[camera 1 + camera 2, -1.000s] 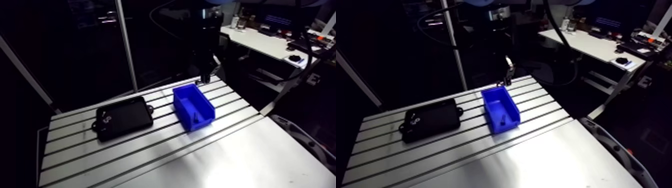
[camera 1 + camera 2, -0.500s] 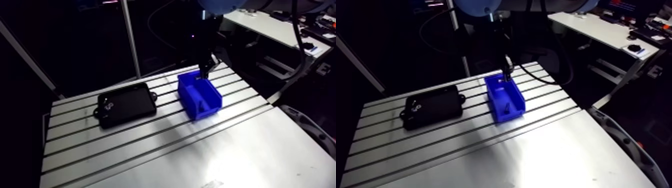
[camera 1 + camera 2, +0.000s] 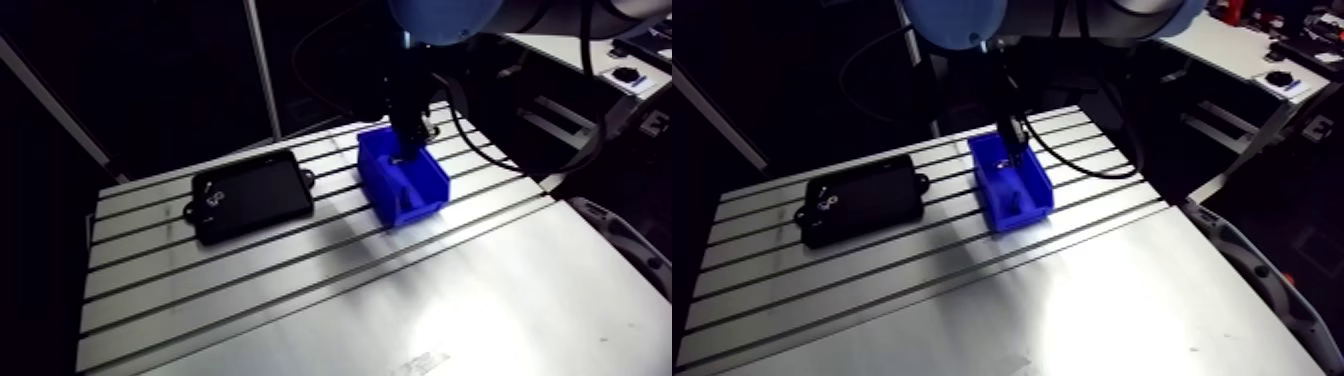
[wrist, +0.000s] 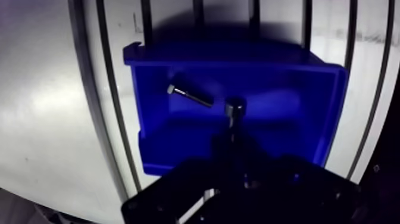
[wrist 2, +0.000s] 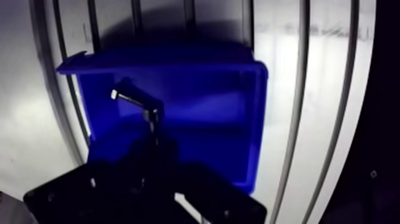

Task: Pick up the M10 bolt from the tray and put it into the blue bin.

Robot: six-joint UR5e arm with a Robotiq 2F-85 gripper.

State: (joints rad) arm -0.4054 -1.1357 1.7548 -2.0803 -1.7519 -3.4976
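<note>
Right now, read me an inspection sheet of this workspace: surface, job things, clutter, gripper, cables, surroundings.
surface: slotted table, metal, lit in front of the bin.
job's things: black tray and blue bin side by side, apart; held bolt over the bin's inside, head away from the fingers.
clutter: loose bolt lying slantwise on the bin's floor; pale bits in a tray corner, too small to tell.
grippers: gripper above the bin, shut on the held bolt.
cables: black cable looping down from the arm, right of the bin.
surroundings: white workbench with things on it behind the table, dark room around.
</note>
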